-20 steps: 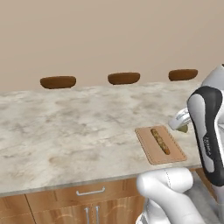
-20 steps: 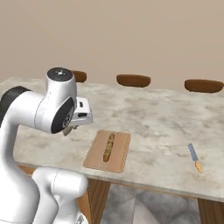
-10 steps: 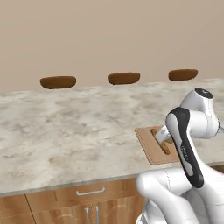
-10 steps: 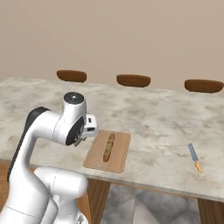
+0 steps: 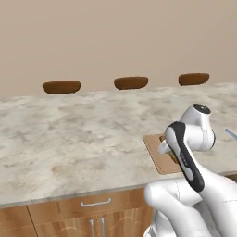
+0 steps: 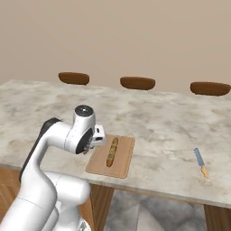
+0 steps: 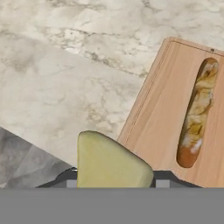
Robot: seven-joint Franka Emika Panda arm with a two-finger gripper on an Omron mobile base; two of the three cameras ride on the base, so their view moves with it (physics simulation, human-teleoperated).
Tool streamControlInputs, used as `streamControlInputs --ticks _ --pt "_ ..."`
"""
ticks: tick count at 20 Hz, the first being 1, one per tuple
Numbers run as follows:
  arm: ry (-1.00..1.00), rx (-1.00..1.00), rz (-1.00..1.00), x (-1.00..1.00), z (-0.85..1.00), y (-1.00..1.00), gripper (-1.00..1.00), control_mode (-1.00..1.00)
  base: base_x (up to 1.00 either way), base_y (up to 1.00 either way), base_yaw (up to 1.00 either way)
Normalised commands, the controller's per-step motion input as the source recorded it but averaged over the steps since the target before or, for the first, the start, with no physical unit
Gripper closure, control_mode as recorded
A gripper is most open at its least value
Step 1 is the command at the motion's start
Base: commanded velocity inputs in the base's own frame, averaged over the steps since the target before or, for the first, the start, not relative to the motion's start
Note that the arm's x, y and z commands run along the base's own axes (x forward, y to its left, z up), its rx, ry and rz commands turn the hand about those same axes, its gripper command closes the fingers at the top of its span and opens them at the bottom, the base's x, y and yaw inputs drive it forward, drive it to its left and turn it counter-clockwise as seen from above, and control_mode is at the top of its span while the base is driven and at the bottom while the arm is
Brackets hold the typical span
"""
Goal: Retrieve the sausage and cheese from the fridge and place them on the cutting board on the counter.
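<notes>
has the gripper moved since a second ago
Yes. The gripper, shut on the cheese, has dropped lower toward the cutting board on the counter.

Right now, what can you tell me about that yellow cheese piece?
The small yellowish-olive wedge of cheese looks smooth and matte, with a rounded top edge and no rind or holes to see. It sits at the bottom of the hand view, held in the gripper, whose dark fingers flank its base. Its lower part is hidden. It hangs over the beige veined marble counter, just beside the light-tan wooden cutting board, not yet resting on it.
</notes>
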Motion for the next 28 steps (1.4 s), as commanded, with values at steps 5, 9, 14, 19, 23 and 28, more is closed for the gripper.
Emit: streamControlInputs --ticks 5,9,14,19,23,28 --pt "0.00 0.00 0.00 0.38 -0.33 -0.26 1.00 -1.00 0.00 0.00 0.00" --pt "0.00 0.00 0.00 0.40 -0.31 -0.04 1.00 -1.00 0.00 0.00 0.00" --pt "0.00 0.00 0.00 0.37 -0.40 0.00 1.00 -1.00 0.00 0.00 0.00" --pt "0.00 0.00 0.00 0.26 -0.28 -0.08 1.00 -1.00 0.00 0.00 0.00" --pt "0.00 0.00 0.00 0.26 -0.16 -0.03 1.00 -1.00 0.00 0.00 0.00" --pt "0.00 0.00 0.00 0.31 -0.28 0.00 1.00 -1.00 0.00 0.00 0.00"
